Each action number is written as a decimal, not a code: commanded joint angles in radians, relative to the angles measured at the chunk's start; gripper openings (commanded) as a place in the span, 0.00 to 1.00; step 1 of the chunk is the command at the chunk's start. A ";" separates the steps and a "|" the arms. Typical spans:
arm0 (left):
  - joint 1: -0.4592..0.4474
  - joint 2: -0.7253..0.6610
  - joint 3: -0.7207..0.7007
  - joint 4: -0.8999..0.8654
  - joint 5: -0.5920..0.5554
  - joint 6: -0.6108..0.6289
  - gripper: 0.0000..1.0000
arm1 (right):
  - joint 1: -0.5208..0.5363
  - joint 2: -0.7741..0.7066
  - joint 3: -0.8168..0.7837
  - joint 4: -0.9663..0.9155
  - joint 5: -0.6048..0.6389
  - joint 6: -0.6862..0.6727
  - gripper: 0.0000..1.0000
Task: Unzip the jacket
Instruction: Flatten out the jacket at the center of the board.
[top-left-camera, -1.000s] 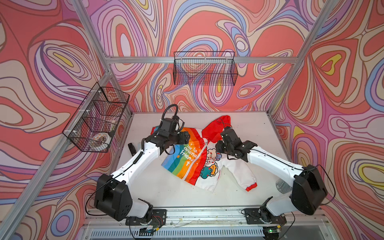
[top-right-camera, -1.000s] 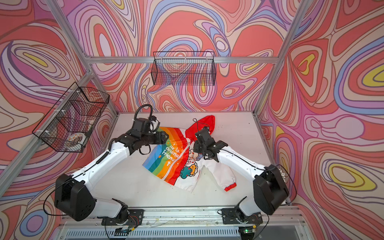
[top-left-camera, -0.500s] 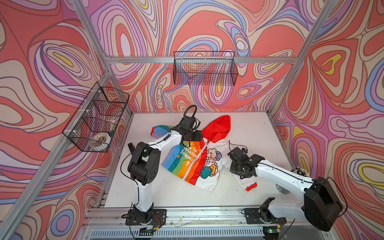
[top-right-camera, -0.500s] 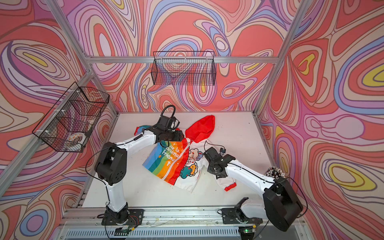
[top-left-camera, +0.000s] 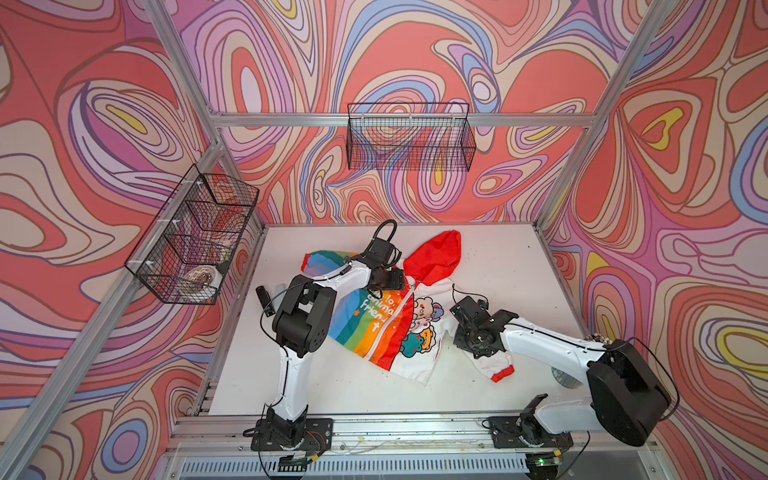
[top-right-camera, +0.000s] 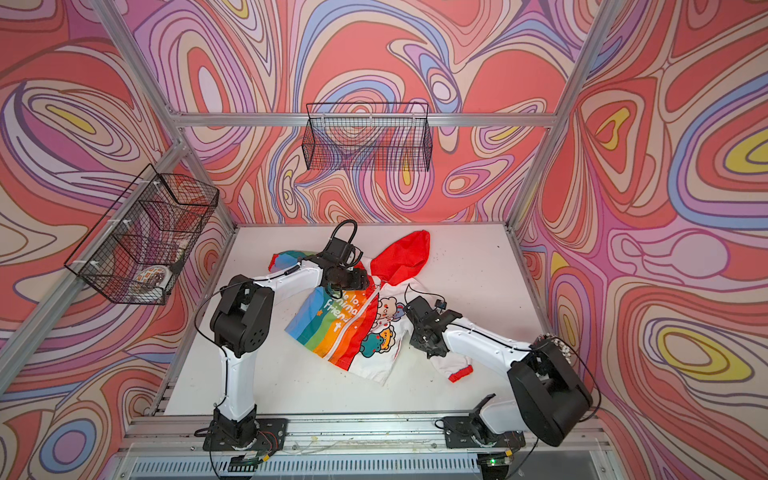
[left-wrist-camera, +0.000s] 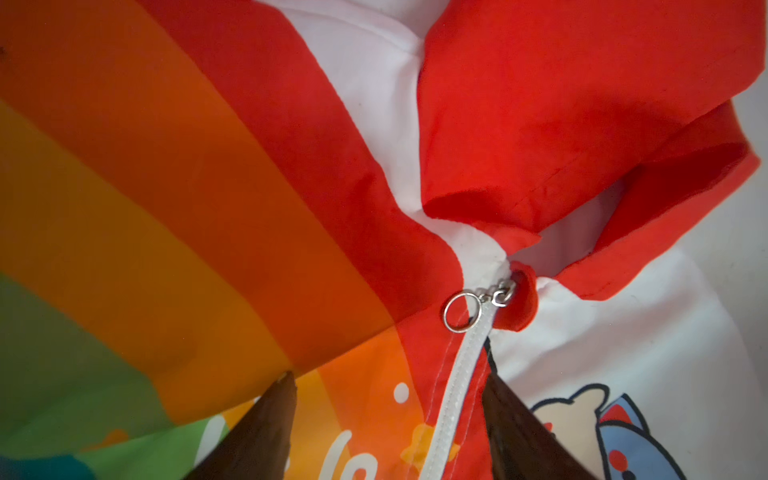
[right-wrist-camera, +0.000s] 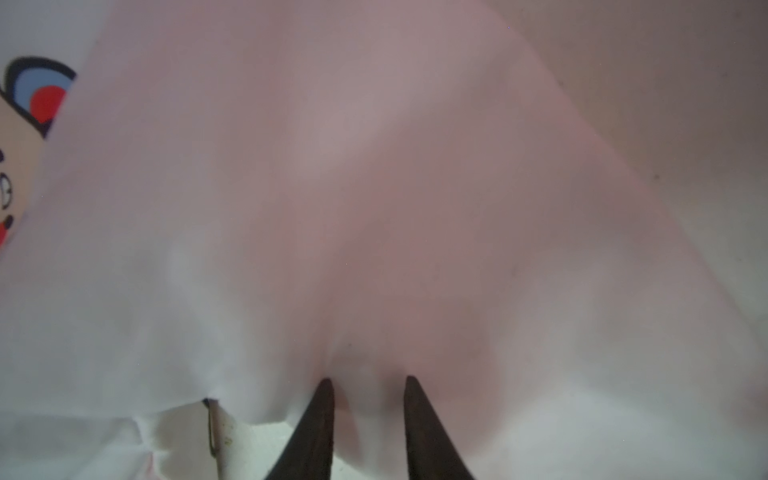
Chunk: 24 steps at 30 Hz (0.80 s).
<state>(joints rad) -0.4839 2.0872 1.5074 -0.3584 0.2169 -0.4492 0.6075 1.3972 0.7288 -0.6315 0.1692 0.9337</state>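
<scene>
Left wrist camera looks down on the top of the white zipper (left-wrist-camera: 461, 386). Its silver ring pull (left-wrist-camera: 461, 312) lies right at the base of the red hood (left-wrist-camera: 561, 124), with the slider tucked against the hood's seam. The left gripper (left-wrist-camera: 388, 378) stands wide open just on the hem side of the hood. Its dark fingers (left-wrist-camera: 274, 415) are set either side of the zipper tape, one over the rainbow half, the other at the edge of the white half. Only flat cloth lies between them, and the ring sits untouched, nearer the hood than the tips.

In both top views the jacket (top-left-camera: 374, 328) (top-right-camera: 332, 328) lies front up on the white table (top-left-camera: 498, 257), its body spreading away from the hood (top-left-camera: 436, 257) toward the arms' bases. The left gripper (top-left-camera: 386, 282) hovers at the hood's base.

The right gripper (top-left-camera: 463, 328) is farther from the hood, down on the white sleeve (top-left-camera: 490, 361) beyond the cartoon animals (top-left-camera: 419, 328). In the right wrist view its jaws stand only a narrow gap apart (right-wrist-camera: 368, 378). The tips press into white cloth, and a soft ridge of it rises between them. Whether that cloth is truly clamped I cannot tell.
</scene>
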 joint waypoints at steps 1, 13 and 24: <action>0.022 0.022 0.010 -0.040 0.001 -0.014 0.72 | -0.009 0.043 -0.008 0.055 -0.017 -0.021 0.31; 0.082 -0.034 -0.170 0.019 0.027 -0.064 0.75 | -0.151 0.201 0.060 0.136 -0.143 -0.185 0.30; 0.089 -0.145 -0.351 0.047 -0.005 -0.103 0.75 | -0.345 0.368 0.215 0.133 -0.162 -0.385 0.29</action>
<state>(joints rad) -0.4000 1.9457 1.2263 -0.2214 0.2451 -0.5133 0.3077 1.7008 0.9504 -0.4671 -0.0002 0.6250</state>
